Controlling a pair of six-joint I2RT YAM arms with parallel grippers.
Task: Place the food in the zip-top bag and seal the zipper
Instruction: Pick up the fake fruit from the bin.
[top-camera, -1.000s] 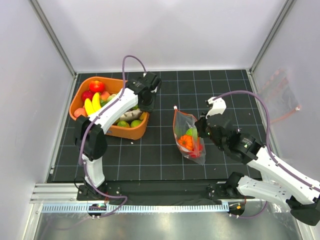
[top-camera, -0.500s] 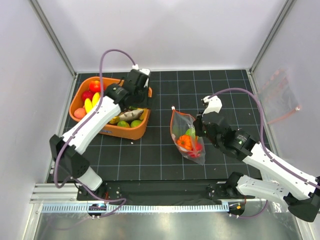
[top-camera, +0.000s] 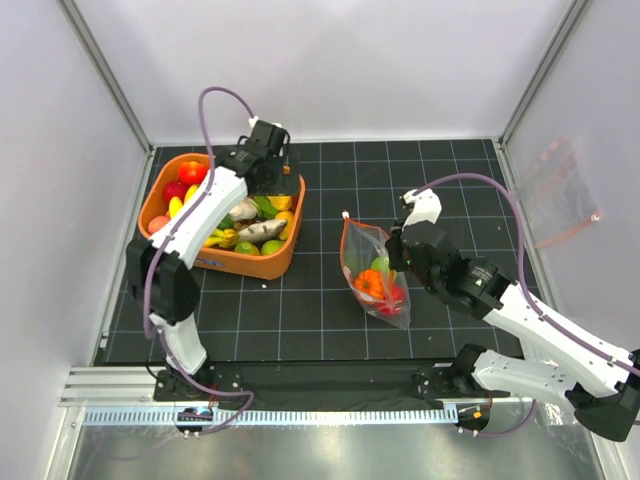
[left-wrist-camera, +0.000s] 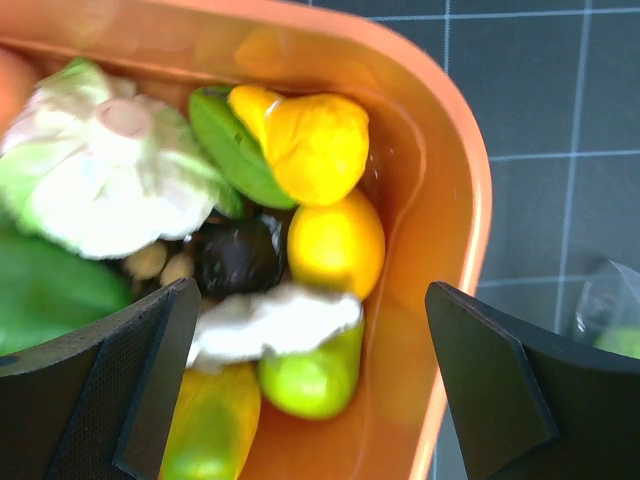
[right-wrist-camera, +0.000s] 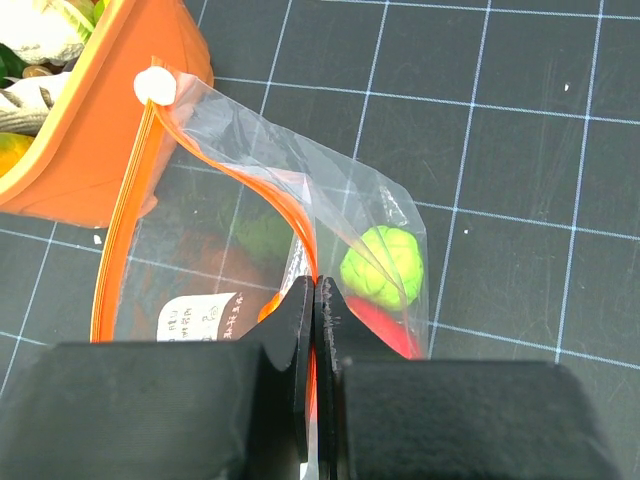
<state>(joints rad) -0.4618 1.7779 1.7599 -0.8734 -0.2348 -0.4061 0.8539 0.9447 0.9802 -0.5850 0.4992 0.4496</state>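
Table (top-camera: 450, 170): a black gridded mat with an arm bolted at each near corner, so both can reach the middle.
Orange tub (top-camera: 250, 265): sits at about 10 o'clock from the mat's centre, on the left arm's side. It is heaped with food (left-wrist-camera: 335, 245) and looks to be the supply.
Zip-top bag (top-camera: 362, 250): lies just off centre toward 4 o'clock, well apart from the tub. Its mouth points to 12 o'clock and gapes open.
Left gripper (left-wrist-camera: 310, 300): hangs over the tub's 2 o'clock corner with its claw spread wide and nothing between the fingers. Yellow and green pieces lie right under it, so I'd say it is lining up for the next pick.
Right gripper (right-wrist-camera: 315, 300): fingers are pressed together, clamped on one lip of the bag at the strip. My guess is that it holds the mouth up and open so the other arm can drop things in.
Zipper (right-wrist-camera: 115, 240): not sealed; the two red-orange strips bow apart.
Bagged pieces: a lime-green piece (right-wrist-camera: 381, 269), with orange and red ones, is bunched at the 5 o'clock end.
White tab (right-wrist-camera: 154, 86): sits at the zipper's 11 o'clock end, close to the tub's wall.
Progress: filling is partly done and the closing not yet begun, by my reckoning.
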